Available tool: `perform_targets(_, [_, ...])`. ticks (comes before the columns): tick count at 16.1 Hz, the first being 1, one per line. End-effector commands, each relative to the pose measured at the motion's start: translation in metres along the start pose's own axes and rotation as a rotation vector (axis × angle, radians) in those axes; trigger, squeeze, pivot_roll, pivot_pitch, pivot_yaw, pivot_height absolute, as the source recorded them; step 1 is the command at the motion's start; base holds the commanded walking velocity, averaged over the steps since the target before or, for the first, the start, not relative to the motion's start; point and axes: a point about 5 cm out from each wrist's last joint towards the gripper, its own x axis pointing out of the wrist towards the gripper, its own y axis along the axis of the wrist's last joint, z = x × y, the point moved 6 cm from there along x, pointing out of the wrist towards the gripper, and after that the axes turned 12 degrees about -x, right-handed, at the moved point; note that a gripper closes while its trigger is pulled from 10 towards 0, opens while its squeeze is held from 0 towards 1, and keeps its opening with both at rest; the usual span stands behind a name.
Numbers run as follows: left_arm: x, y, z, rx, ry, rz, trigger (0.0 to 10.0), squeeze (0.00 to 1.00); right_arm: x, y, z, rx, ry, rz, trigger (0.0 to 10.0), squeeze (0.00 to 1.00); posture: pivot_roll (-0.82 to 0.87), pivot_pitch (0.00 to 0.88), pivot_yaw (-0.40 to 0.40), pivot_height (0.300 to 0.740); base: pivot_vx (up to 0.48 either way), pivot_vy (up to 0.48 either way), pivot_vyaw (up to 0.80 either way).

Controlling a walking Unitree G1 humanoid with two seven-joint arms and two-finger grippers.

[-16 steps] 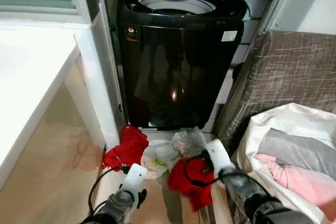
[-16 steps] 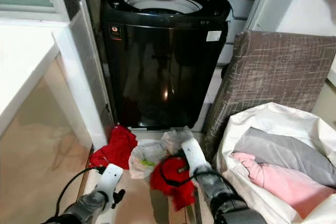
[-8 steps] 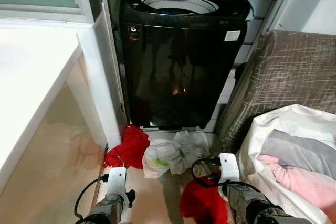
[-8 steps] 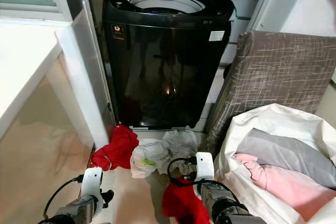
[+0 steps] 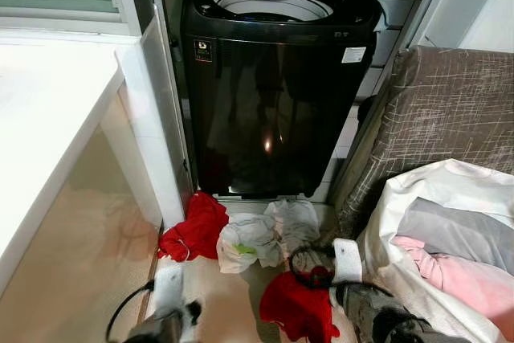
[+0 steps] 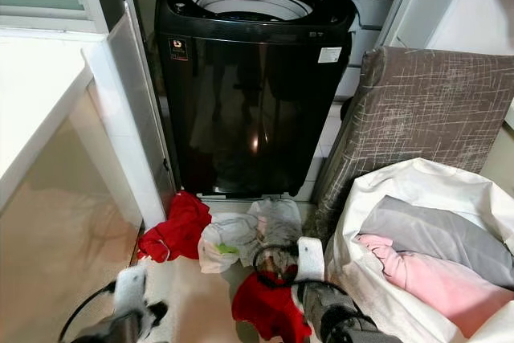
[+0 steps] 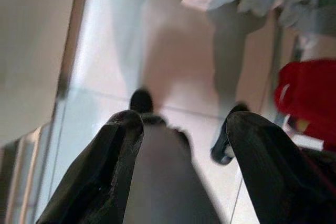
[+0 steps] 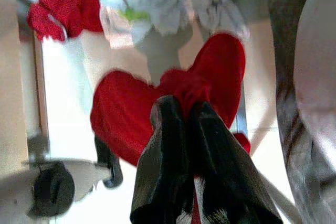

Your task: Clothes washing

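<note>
Red garment (image 8: 157, 100) hangs pinched between the right gripper (image 8: 181, 116) fingers; left gripper (image 7: 181, 129) spread, empty. Pickup step (likely): next, raise it into the washing machine (image 5: 277, 78) drum.

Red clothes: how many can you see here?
2. One red garment lies on the floor at the washing machine's foot, left of a pale heap. The other red garment hangs from the right gripper. More may be hidden in the laundry bag.
</note>
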Motion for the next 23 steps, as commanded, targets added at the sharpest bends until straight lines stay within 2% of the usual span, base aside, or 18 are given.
perform_targets(1, [0.000, -0.007, 0.002, 0.010, -0.004, -0.028, 10.0, 0.00, 0.000, -0.007, -0.001, -0.028, 0.009, -0.032, 0.0, 0.00, 0.00, 0.000, -0.050, 0.740, 0.000, 0.000, 0.00])
perform_targets(3, [0.000, -0.015, 0.005, 0.076, -0.022, -0.050, 10.0, 0.00, 0.000, -0.017, -0.004, -0.051, 0.009, -0.053, 0.0, 0.00, 0.01, 0.000, -0.049, 0.740, 0.000, 0.000, 0.00])
perform_targets(6, [0.000, -0.015, 0.003, 0.256, -0.026, -0.054, 10.0, 0.00, 0.000, -0.019, -0.003, -0.038, -0.006, -0.050, 0.0, 0.00, 0.01, 0.000, -0.049, 0.740, 0.000, 0.000, 0.00])
perform_targets(9, [0.000, -0.011, 0.000, 0.337, -0.028, -0.041, 10.0, 0.00, 0.000, -0.020, -0.002, -0.050, -0.013, -0.056, 0.0, 0.00, 0.00, 0.000, -0.049, 0.740, 0.000, 0.000, 0.00])
perform_targets(12, [0.000, -0.009, 0.002, 0.375, -0.041, -0.032, 10.0, 0.00, 0.000, -0.020, 0.002, -0.045, -0.030, -0.055, 0.0, 0.00, -0.01, 0.000, -0.042, 0.740, 0.000, 0.000, 0.00])
perform_targets(13, [0.000, -0.008, 0.003, 0.415, -0.047, -0.033, 10.0, 0.00, 0.000, -0.019, 0.002, -0.042, -0.031, -0.053, 0.0, 0.00, -0.01, 0.000, -0.032, 0.740, 0.000, 0.000, 0.00])
perform_targets(14, [0.000, -0.006, 0.001, 0.467, -0.046, -0.033, 10.0, 0.00, 0.000, -0.019, 0.001, -0.041, -0.029, -0.050, 0.0, 0.00, -0.01, 0.000, -0.011, 0.740, 0.000, 0.000, 0.00])
perform_targets(19, [-0.003, 0.018, -0.019, 0.566, -0.007, -0.009, 10.0, 0.00, 0.001, -0.019, -0.003, 0.006, -0.035, -0.037, 0.0, 0.00, -0.02, 0.002, 0.066, 0.740, 0.000, 0.000, 0.00])
perform_targets(20, [-0.003, 0.021, -0.019, 0.551, -0.008, -0.004, 10.0, 0.00, 0.001, -0.019, -0.003, 0.009, -0.036, -0.037, 0.0, 0.00, -0.01, 0.006, 0.064, 0.740, 0.000, 0.000, 0.00])
perform_targets(21, [-0.003, 0.025, -0.017, 0.433, -0.009, 0.018, 10.0, 0.00, 0.001, -0.018, -0.004, 0.007, -0.036, -0.034, 0.0, 0.00, -0.01, 0.008, 0.057, 0.740, 0.000, 0.000, 0.00])
perform_targets(22, [-0.003, 0.024, -0.015, 0.357, -0.012, 0.023, 10.0, 0.00, 0.001, -0.017, -0.004, 0.011, -0.034, -0.031, 0.0, 0.00, -0.02, 0.011, 0.050, 0.740, 0.000, 0.000, 0.00])
perform_targets(23, [-0.002, 0.022, -0.016, 0.320, -0.007, 0.022, 10.0, 0.00, 0.001, -0.016, -0.002, 0.014, -0.034, -0.029, 0.0, 0.00, -0.02, 0.014, 0.042, 0.740, 0.000, 0.000, 0.00])
